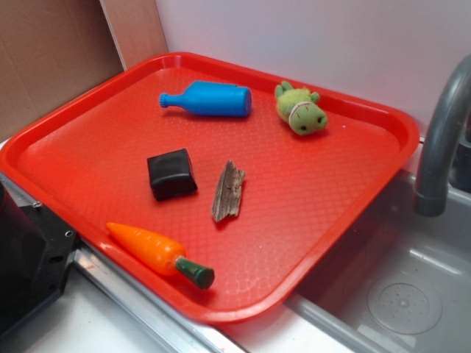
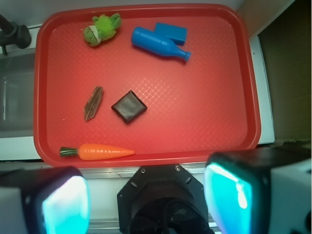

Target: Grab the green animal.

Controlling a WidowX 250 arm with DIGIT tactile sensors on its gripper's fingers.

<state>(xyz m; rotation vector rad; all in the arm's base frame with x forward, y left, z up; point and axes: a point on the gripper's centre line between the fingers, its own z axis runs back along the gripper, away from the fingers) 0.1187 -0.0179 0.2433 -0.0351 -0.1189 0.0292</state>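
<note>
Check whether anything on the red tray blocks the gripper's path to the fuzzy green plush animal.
Nothing visible blocks it. The open gripper hangs above the red plastic tray's near edge; the fuzzy green plush animal lies in the far corner, apart from the blue plastic bottle. All objects lie low.

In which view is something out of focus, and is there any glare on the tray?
Wrist view: the gripper fingers are blurred and glow cyan, while the red tray is sharp. Exterior view: soft, even light; pale sheen on the tray's far rim; the green animal is clear.
</note>
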